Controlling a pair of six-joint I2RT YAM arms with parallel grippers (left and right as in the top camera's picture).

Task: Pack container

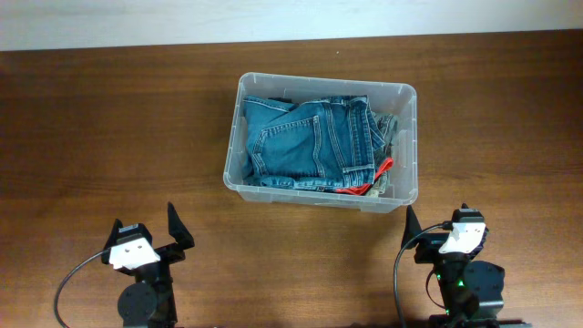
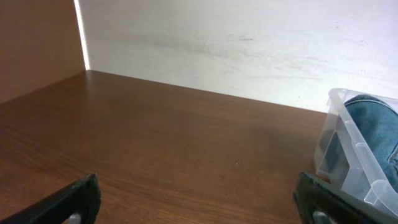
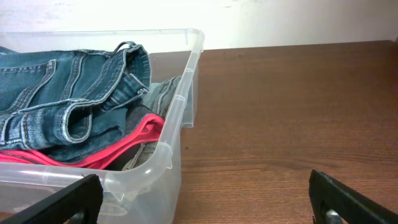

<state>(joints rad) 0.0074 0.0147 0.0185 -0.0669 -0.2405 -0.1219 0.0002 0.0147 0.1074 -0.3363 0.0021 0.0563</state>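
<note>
Dark brown wood-grain bench (image 1: 109, 137), smooth and matte, backed at twelve o'clock by a pale, faintly scuffed wall (image 1: 273, 18). Just past the bench's centre toward twelve o'clock, the container (image 1: 321, 81): clear colourless plastic, rectangular, with rounded corners, a thick rolled rim and slightly tapered walls. Stands flat on the wood, apart from both arms.

Inside, folded jeans (image 1: 305, 137) of faded blue denim with tan stitching, a back pocket facing up, waistband and belt loops toward three o'clock. Fills most of the bin and rises to about rim height. At the five o'clock corner, a red garment (image 1: 383, 169), thin and soft, curling out from under the denim along the near wall. Beside the denim toward three o'clock, a strip of grey-green cloth (image 3: 163, 93).

At seven o'clock of the bench, the left gripper (image 1: 146, 226), its black fingers (image 2: 71, 200) spread as wide as they go, holding nothing, only bare wood between them. Shows the container's corner at three o'clock in its wrist view.

At five o'clock, the right gripper (image 1: 437, 220), near the container's near right corner without touching it. Fingers equally wide apart and empty.

On the left wrist, a white housing (image 1: 127, 244), with a black cable (image 1: 66, 284) looping beside the base.
</note>
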